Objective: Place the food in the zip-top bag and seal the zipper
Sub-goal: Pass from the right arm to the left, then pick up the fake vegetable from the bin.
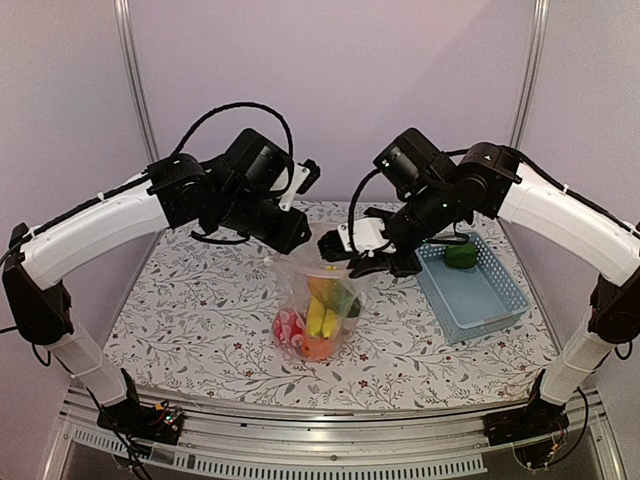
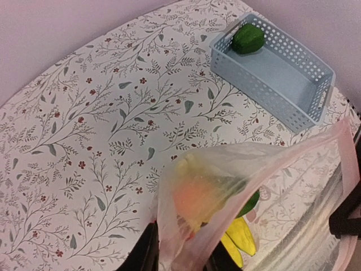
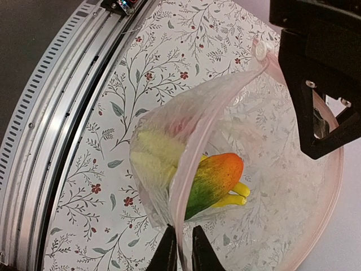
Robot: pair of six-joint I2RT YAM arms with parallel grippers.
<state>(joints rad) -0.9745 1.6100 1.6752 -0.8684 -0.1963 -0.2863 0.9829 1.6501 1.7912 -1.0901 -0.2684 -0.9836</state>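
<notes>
The clear zip-top bag [image 1: 322, 290] hangs upright at mid-table, held open between both grippers. Inside lie a yellow banana [image 1: 318, 315], an orange fruit [image 1: 318, 347], a red-pink fruit [image 1: 288, 328] and an orange-green piece [image 3: 214, 179]. My left gripper [image 2: 180, 254] is partly open, closing on the bag's pink zipper strip [image 2: 271, 166] at one side. My right gripper [image 3: 181, 248] is shut on the zipper strip [image 3: 194, 169] at the other side. One green pepper [image 1: 460, 255] lies in the blue basket; it also shows in the left wrist view [image 2: 248, 38].
The light blue slatted basket [image 1: 490, 300] stands to the right of the bag, with the pepper at its far end. The floral tablecloth [image 1: 200, 310] covers the table. A metal rail [image 1: 330, 440] runs along the near edge.
</notes>
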